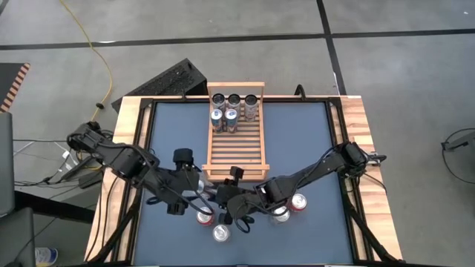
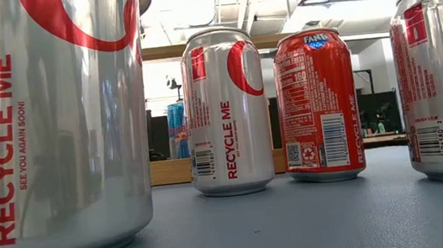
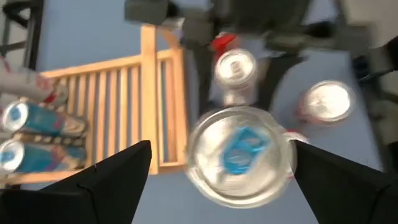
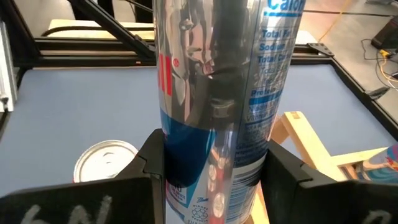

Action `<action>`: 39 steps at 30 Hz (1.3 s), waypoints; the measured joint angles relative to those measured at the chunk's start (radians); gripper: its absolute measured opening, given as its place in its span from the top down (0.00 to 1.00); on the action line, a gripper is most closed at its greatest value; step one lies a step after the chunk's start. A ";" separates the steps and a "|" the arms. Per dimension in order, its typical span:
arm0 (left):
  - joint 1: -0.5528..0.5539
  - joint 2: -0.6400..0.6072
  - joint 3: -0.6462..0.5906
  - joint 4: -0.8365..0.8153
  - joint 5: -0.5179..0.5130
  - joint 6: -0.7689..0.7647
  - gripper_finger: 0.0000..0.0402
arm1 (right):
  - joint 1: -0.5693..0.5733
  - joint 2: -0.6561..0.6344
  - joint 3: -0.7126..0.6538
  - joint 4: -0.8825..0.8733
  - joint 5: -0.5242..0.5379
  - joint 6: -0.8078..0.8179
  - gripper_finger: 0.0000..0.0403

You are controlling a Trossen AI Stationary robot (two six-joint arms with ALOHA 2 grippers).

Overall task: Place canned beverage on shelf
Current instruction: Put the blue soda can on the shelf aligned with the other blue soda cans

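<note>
While the right pincer [image 4: 214, 168] pinches the tall blue can [image 4: 211, 74] low on its body, one finger pressed on each side, the left pincer [image 3: 221, 165] hangs right above that can with its fingers spread wide, touching nothing. The grip looks low so that the can's upper part stays free for the left pincer to take. I think the left fingers are wide so they can go around the can's top and take it. The can is up off the table [image 1: 312, 148], just beside the near end of the shelf [image 1: 237, 152], not on it yet. Other cans [image 1: 230, 111] stand at the far end of the shelf, so the near slats are bare and ready. Loose cans [image 1: 221, 233] wait on the table around both pincers. Only the left wrist view shows the can's top with its blue tab. Only the right wrist view shows the grip itself. The low view shows neither pincer, just big silver cans and a red can [image 2: 318, 104].
</note>
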 joint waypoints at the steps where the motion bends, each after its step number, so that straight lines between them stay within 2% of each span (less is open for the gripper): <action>1: 0.004 0.000 -0.011 0.001 -0.003 -0.004 0.09 | 0.000 0.000 0.000 -0.001 0.000 0.000 0.62; 6: 0.022 0.000 -0.025 0.012 0.032 -0.031 0.09 | -0.001 0.000 0.000 -0.003 -0.001 -0.001 0.62; 11: 0.021 0.000 -0.026 0.105 0.062 -0.003 0.09 | 0.001 0.000 0.000 -0.001 -0.008 -0.001 0.62; 18: 0.031 0.000 -0.026 0.103 0.094 0.003 0.09 | 0.008 0.000 0.000 0.001 -0.008 -0.002 0.62; 22: 0.031 0.000 -0.026 0.108 0.095 0.002 0.14 | 0.014 0.000 0.000 0.003 -0.008 -0.013 0.62; 30: 0.028 0.000 -0.026 0.092 0.101 -0.021 0.31 | 0.015 0.000 0.000 0.007 -0.001 -0.017 0.62; 39: 0.020 0.000 -0.026 0.092 0.106 -0.021 0.32 | 0.016 0.000 0.000 0.020 0.002 -0.022 0.62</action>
